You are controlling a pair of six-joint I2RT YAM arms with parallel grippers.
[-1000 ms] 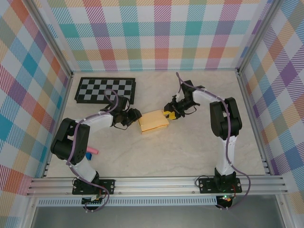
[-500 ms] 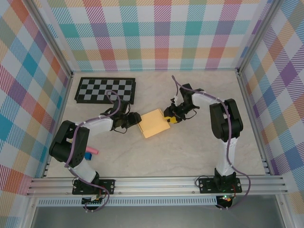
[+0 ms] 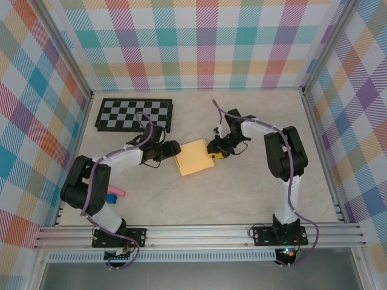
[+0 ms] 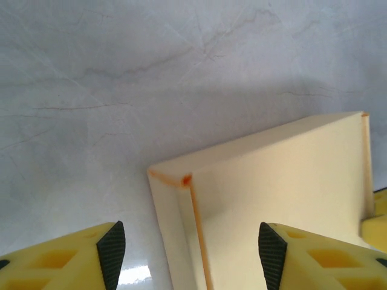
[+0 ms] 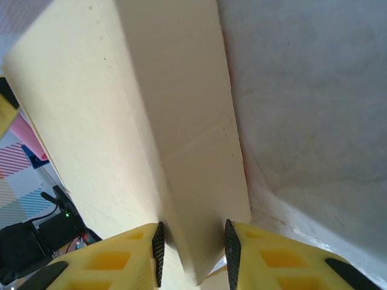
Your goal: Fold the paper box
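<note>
Right wrist view: with one thin edge alone between the part-open jaws of the right gripper [image 5: 193, 257], the paper box [image 5: 151, 121] could pivot or crease wrongly if that arm pulls before the other grips. The left gripper [image 4: 192, 257] stands released, jaws wide astride the box's corner. The box lies near the centre of the table [image 3: 254, 193], left gripper at its 9 o'clock, right gripper at 3 o'clock.

A checkerboard [image 3: 134, 115] lies beyond a pink piece [image 3: 118, 192].
</note>
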